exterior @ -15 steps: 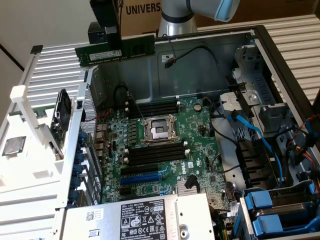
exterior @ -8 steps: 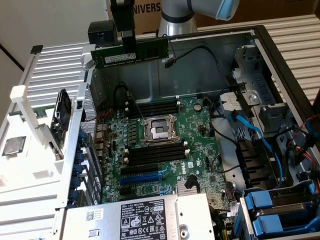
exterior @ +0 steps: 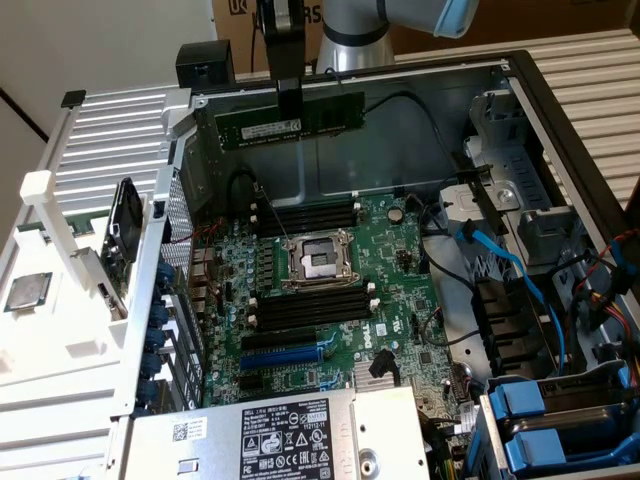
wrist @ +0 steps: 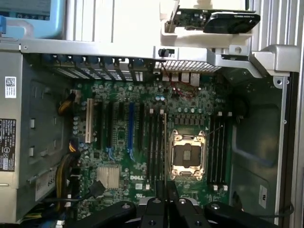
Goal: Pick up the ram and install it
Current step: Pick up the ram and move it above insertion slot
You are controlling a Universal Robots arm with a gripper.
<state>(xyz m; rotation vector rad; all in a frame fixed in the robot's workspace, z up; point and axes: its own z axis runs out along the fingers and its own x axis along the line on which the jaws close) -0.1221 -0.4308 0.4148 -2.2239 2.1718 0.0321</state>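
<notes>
Here, an open desktop computer case (exterior: 520,90) lies on its side with the motherboard (exterior: 400,290) facing up. The robot's gripper (exterior: 288,112) hangs over the far part of it, clenched on the ram (exterior: 335,112). The ram is a long green stick with a white sticker, held level in the air well above the board and touching nothing else. The gripper pinches it near the middle of its upper edge. That probably keeps the stick balanced and leaves the lower contact edge bare and pointing down at the board. Its length runs the same way as the black memory slots (exterior: 305,215), which sit in two banks on either side of the square processor socket (exterior: 318,260). In the wrist view the ram (wrist: 165,142) appears edge-on, as a thin line reaching out from the gripper (wrist: 166,197). It lies along the slots (wrist: 153,142) beside the socket (wrist: 186,154), though with the stick this high, which slot it sits over cannot be told. Every slot in both banks looks empty, and the air between stick and board is open. The tighter margins are at the sides. The case's grey back wall (exterior: 400,150) stands just behind the ram. Blue and black cables (exterior: 500,260) crowd the exterior view's right, well apart from the slots. A labelled power supply (exterior: 280,440) closes off the near end. A loose processor chip (exterior: 28,292) rests outside the case on the exterior view's left.
</notes>
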